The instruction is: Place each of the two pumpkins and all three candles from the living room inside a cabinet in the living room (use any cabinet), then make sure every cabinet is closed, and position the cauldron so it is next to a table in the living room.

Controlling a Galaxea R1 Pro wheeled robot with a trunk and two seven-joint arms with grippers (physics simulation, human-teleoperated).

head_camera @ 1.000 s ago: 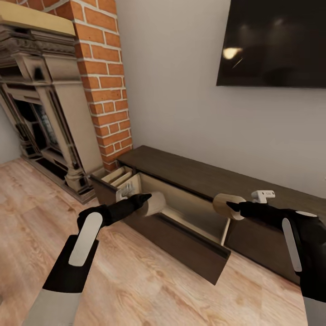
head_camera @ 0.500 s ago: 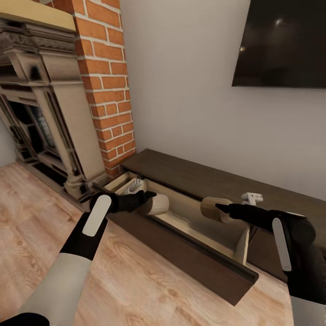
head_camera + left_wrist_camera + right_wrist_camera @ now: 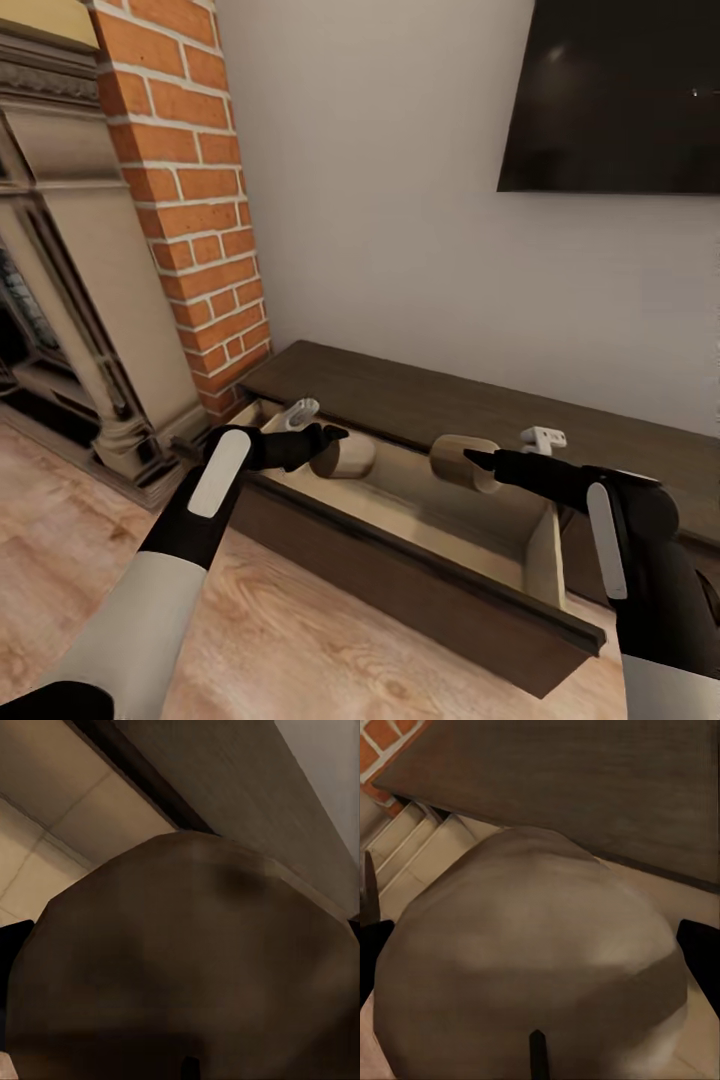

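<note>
The long low dark-brown cabinet [image 3: 420,392] stands against the wall with a drawer pulled out, showing a pale wooden inside [image 3: 440,505]. My left gripper [image 3: 338,438] is shut on a tan, stubby candle [image 3: 348,458] held over the left end of the opening. My right gripper [image 3: 472,460] is shut on a second tan candle [image 3: 455,462] above the middle of the opening. Each candle looms large before its wrist camera: the left candle [image 3: 187,960], and the right candle [image 3: 532,967] between black fingers [image 3: 701,945]. The pumpkins and the cauldron are out of view.
A brick column [image 3: 190,200] and an ornate fireplace surround [image 3: 60,300] stand left of the cabinet. A dark TV [image 3: 620,95] hangs on the wall above. The white pieces are parts of my grippers. Wood floor [image 3: 300,640] lies in front.
The camera has come closer and turned. Both arms have reached forward, keeping the candles over the cabinet's open compartment.
</note>
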